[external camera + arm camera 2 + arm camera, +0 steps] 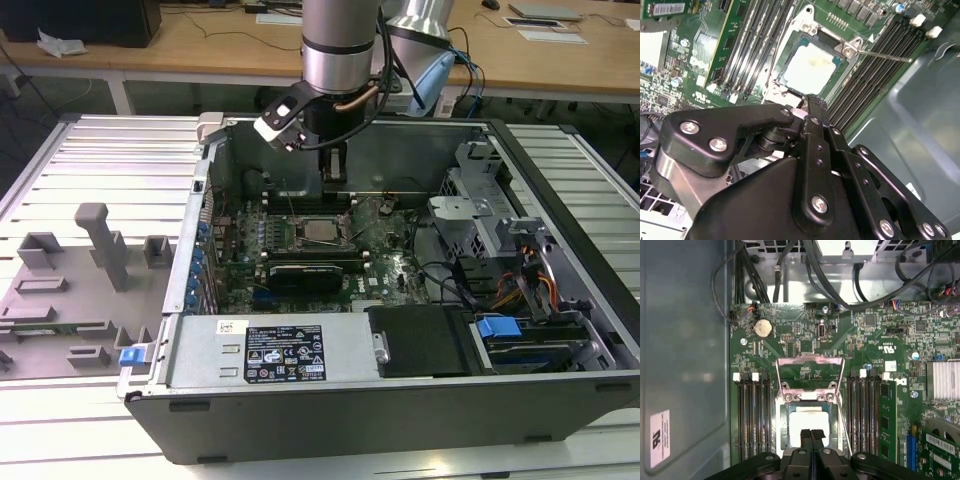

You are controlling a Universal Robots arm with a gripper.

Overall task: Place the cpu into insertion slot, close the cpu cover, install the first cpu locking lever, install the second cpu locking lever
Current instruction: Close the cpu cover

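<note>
The cpu (807, 421) lies flat in the insertion slot (785, 412), its silver top facing up; it also shows in the second wrist view as the cpu (810, 67). The cpu cover (810, 361) stands swung back off the socket, with the board visible through its cut-out. A thin locking lever (885, 56) sticks out beside the socket, and a lever (840, 412) runs along the socket's side. My gripper (811, 434) hovers just above the chip's near edge, fingers shut together with nothing between them. In the exterior view the gripper (335, 176) hangs over the socket (318, 232).
Long memory slots (752, 420) flank the socket on both sides. A black expansion card (310, 270) lies in front of the socket. The case walls (300, 410), a drive cage (480, 215) and cables (850, 285) surround the board. A grey fixture tray (70, 290) sits at the exterior view's left.
</note>
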